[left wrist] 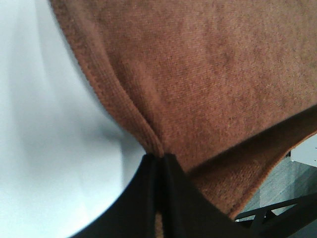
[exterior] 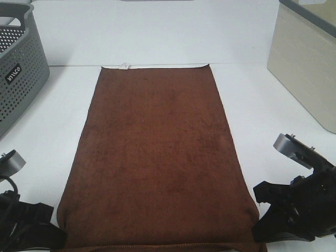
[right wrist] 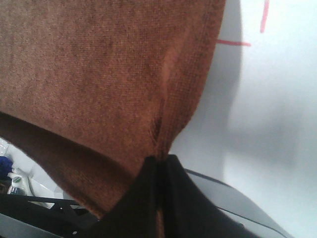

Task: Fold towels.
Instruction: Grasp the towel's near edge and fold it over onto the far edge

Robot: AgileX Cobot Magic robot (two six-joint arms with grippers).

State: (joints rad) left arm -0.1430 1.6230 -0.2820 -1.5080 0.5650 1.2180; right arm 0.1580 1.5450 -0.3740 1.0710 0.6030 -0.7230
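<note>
Dark reddish-brown towel [exterior: 157,157] lies spread mid white worktop [exterior: 273,105]. Long axis runs from our near edge to far edge. Small white tag [exterior: 125,66] sits on far short edge. Left gripper [left wrist: 159,157] is clamped on near left corner, right gripper [right wrist: 159,158] on near right corner. We judge first fold is just beginning. Next move calls for an even lift, then carrying near edge over to tagged edge. Grey basket [exterior: 21,79] stands far left, apart from towel.
</note>
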